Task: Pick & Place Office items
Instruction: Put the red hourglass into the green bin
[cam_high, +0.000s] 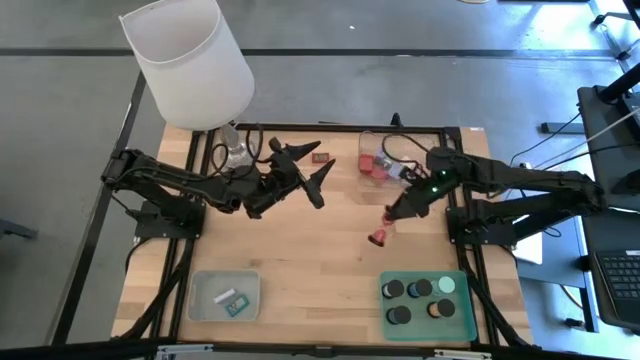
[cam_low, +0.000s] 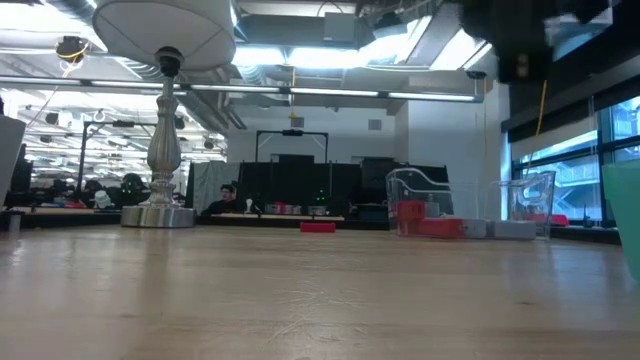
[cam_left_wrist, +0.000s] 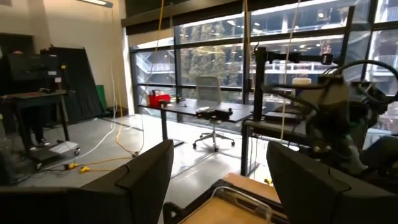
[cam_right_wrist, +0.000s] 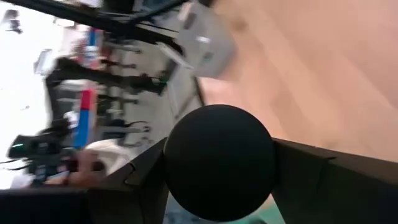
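Office items were spread across your table in the high view: a red-topped cylinder (cam_high: 378, 237) was pinched in the right gripper (cam_high: 383, 229) above bare wood, between the clear tray (cam_high: 372, 140) and the green tray (cam_high: 462, 312). Four dark cylinders (cam_high: 419, 288) and a pale one sat in that green tray near the table's front right. Red blocks (cam_high: 372, 166) lay in the clear tray at the back, a small red piece (cam_high: 320, 157) lay on the wood just beside the left gripper (cam_high: 308, 170), and a teal bit (cam_high: 236, 307) with a pale bit (cam_high: 226, 296) rested in the grey tray (cam_high: 250, 281) at the front left. Your left gripper hung over the back middle of the table with its fingers spread and nothing between them. The white-shaded lamp (cam_high: 190, 62) stood at the back left.

From the low view, you saw the lamp's base (cam_low: 157, 213) on the left, the small red piece (cam_low: 318, 227) far across the wood, and the clear tray (cam_low: 430, 190) with red blocks (cam_low: 418, 221) inside.

In the left wrist view, the two dark fingers (cam_left_wrist: 137, 186) stood well apart, empty, facing the room.

In the right wrist view, the fingers (cam_right_wrist: 305, 186) pressed on either side of a round dark cylinder (cam_right_wrist: 219, 160), with the grey tray (cam_right_wrist: 208, 38) blurred beyond.
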